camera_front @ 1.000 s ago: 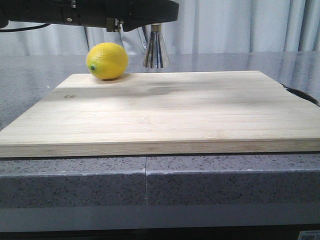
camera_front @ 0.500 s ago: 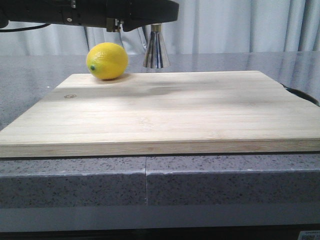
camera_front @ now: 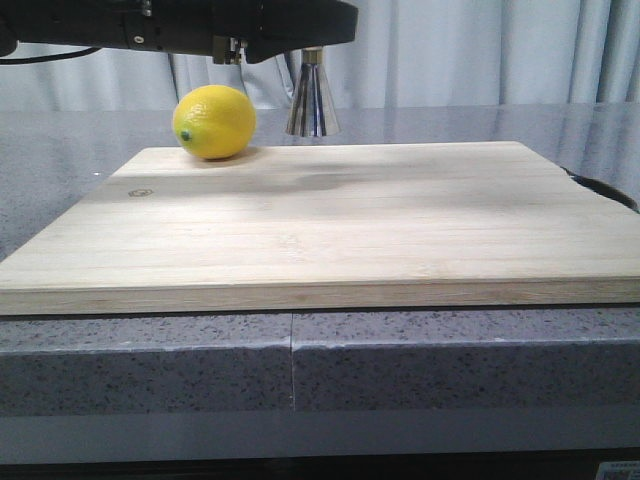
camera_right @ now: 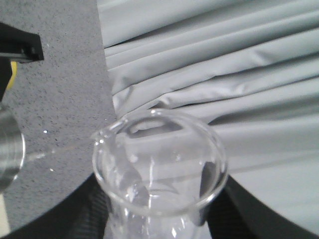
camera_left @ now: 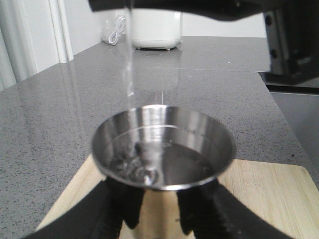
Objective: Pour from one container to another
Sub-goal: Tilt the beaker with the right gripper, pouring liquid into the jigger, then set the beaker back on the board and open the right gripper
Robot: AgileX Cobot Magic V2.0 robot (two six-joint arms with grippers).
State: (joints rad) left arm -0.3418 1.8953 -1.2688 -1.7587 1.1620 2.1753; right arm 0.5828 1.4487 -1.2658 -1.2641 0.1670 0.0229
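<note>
**Beaker tipped over jigger, thin stream falling**

The left tool [camera_left: 149,211] grips the jigger [camera_left: 163,147] above its lower cone, fingers [camera_left: 117,206] pressed on both sides, holding it upright above the far edge of the board [camera_front: 330,225]. Liquid lies in the jigger's upper cup, and a thin clear stream [camera_left: 128,59] drops toward its rim. The right tool [camera_right: 157,226] clamps the beaker [camera_right: 159,167], which is tilted with its lip toward the jigger. A lemon [camera_front: 214,121] rests on the board's far left corner, just beside the jigger. The board lies on the grey speckled surface [camera_front: 450,370].
</note>
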